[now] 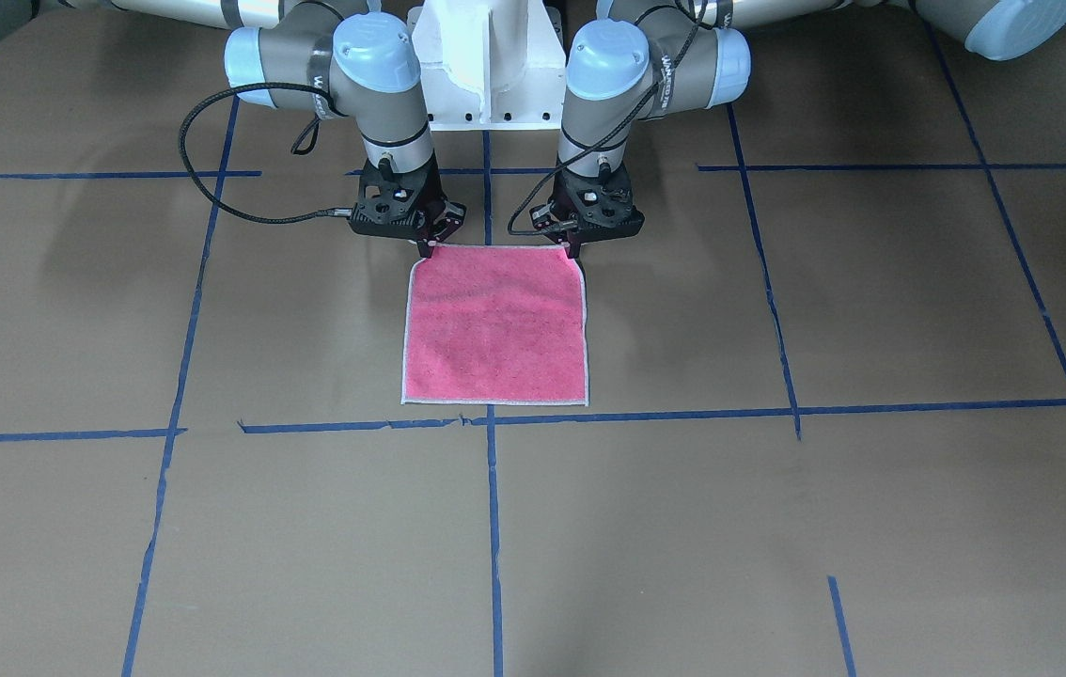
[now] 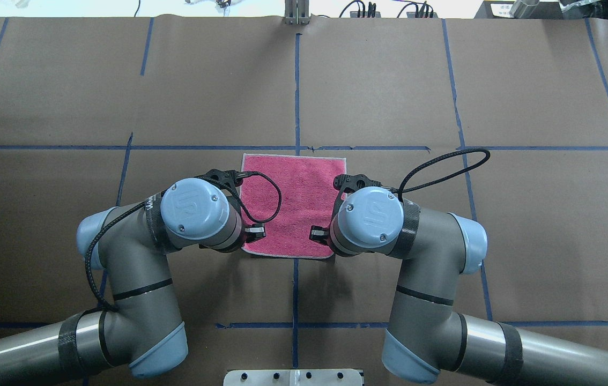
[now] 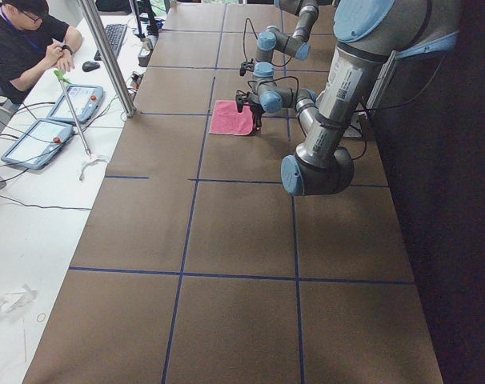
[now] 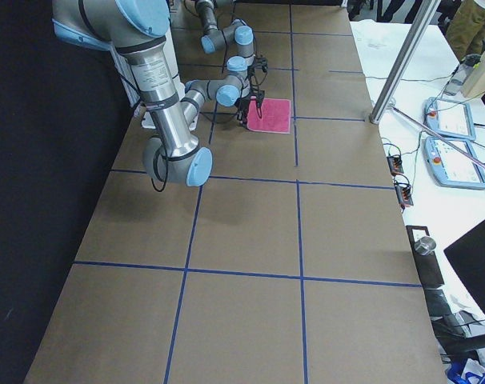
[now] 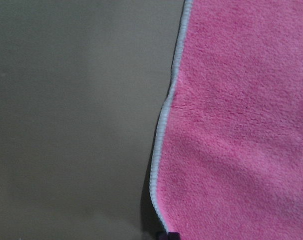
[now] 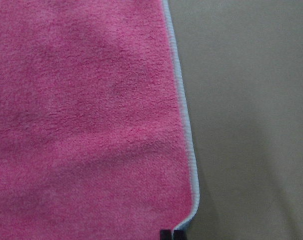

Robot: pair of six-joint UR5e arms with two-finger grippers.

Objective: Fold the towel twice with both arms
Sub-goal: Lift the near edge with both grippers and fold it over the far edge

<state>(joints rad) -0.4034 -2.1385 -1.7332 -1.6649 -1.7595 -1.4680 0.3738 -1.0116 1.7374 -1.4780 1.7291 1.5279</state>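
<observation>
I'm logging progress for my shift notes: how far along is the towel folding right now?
Done: no fold yet; the towel lies flat, pink face up. In hand: the left claw and right claw seem to pinch its two corners nearest the robot. To do: both folds.

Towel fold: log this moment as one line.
towel: unfolded, pink up | left gripper: shut on robot-side corner | right gripper: shut on other robot-side corner

"UR" logo, raised, on left arm's round light-blue plastic joint cap; the same on right arm's matching cap. White lettering on black wrist band, illegible beyond a "W".
</observation>
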